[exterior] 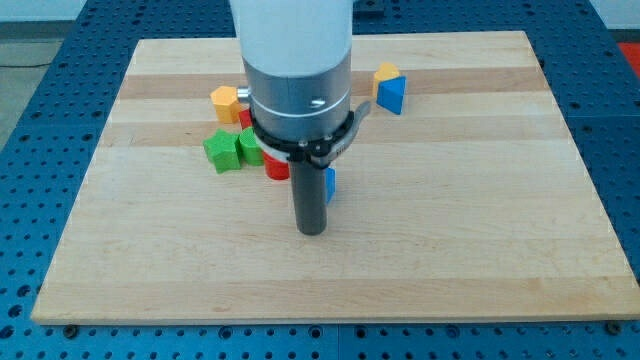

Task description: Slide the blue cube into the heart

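My tip [313, 230] rests on the wooden board [450, 230], below the middle of the view. The blue cube [329, 184] shows only as a thin sliver at the right side of the rod, just above the tip and close to it. A red block [277, 168] lies just left of the rod, mostly hidden by the arm. Whether the blue cube touches the red block is hidden.
A green star-like block [222, 151] and a second green block [249, 146] lie left of the rod. An orange block [225, 102] sits above them. A blue triangular block [392, 95] with an orange block [385, 72] behind it lies at the upper right.
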